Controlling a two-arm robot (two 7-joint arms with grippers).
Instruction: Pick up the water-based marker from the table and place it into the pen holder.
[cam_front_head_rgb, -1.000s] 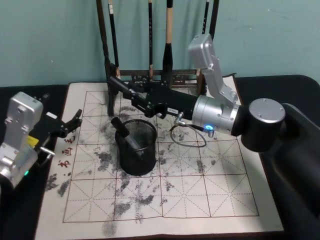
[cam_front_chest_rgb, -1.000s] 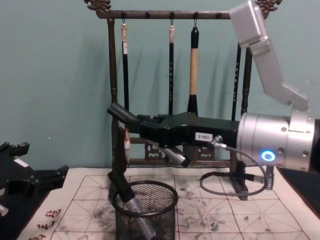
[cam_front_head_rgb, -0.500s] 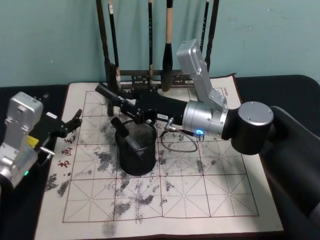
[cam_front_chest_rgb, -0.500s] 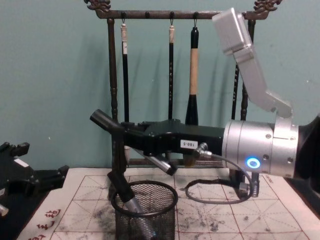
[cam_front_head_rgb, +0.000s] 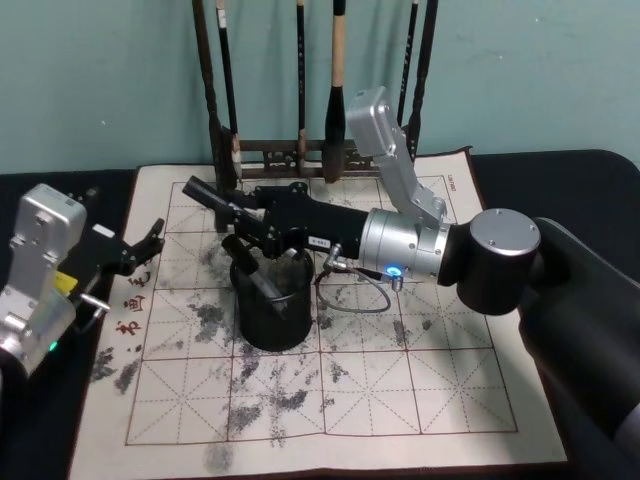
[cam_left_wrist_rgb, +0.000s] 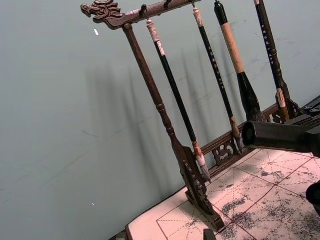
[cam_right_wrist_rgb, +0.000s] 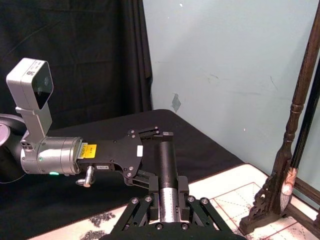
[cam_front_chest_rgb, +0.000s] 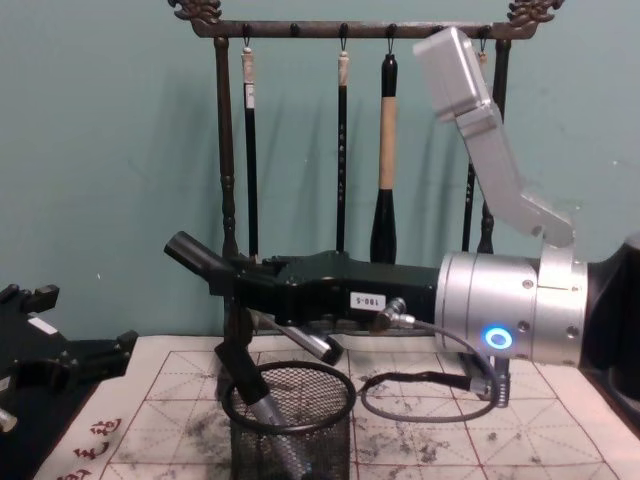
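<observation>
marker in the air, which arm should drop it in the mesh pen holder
Right. Its end effector grips the marker close above the pen holder; the left end effector sits off by the mat's left edge.

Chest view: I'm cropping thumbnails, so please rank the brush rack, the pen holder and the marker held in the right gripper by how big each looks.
1. Brush rack, spanning nearly the frame's height.
2. Pen holder, cut off at the bottom edge.
3. Marker in the right gripper, partly hidden by the gripper, so its place is unsure.
</observation>
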